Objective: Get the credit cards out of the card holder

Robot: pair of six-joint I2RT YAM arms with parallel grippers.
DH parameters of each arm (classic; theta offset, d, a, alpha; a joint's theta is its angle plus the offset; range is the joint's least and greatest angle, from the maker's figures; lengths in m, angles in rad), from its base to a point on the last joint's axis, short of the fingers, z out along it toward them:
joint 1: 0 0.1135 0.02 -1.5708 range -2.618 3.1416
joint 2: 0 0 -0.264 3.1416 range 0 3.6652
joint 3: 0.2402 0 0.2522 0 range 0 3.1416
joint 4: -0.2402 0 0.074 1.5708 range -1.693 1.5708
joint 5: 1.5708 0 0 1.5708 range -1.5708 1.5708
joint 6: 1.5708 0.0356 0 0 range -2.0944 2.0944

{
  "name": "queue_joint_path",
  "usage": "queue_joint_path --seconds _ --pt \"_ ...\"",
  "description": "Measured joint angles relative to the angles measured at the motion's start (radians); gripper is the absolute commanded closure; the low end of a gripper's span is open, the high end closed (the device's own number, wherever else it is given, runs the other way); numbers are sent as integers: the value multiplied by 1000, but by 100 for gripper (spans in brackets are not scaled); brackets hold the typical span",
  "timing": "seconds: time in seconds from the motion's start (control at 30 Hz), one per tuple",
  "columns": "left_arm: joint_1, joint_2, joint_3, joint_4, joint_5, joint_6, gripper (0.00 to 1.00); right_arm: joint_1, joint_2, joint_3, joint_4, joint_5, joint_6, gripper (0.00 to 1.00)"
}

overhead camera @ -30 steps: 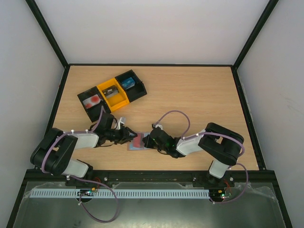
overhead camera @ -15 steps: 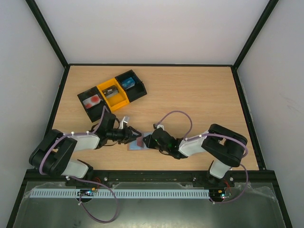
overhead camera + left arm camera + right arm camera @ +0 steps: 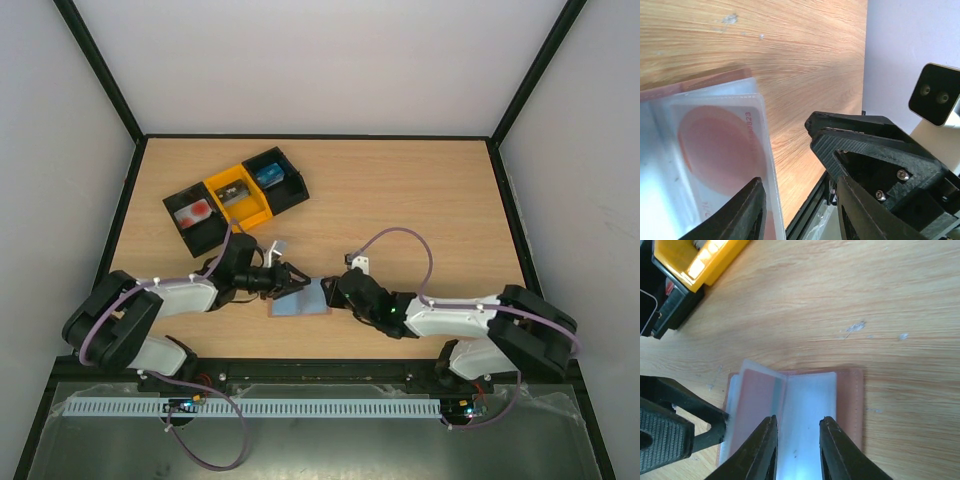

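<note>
While the card holder (image 3: 300,299) lies open on the counter (image 3: 430,200), left fingers (image 3: 293,280) and right fingers (image 3: 337,291) — both parted — flank it.

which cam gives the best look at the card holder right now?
Right wrist: the card holder lies open, both panels and rim visible. Left wrist shows only one clear sleeve over a reddish card, close up. Top external shows it small and partly hidden.
</note>
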Motion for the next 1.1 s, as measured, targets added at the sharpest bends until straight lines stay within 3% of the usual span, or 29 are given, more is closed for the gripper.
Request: queue_joint_path --seconds 0.43,1.1 --pt "-10 -29 34 -120 -133 67 63 0 -122 -5 -71 35 -14 75" --pt "-9 132 5 -23 -157 72 65 0 132 3 43 -93 -8 84"
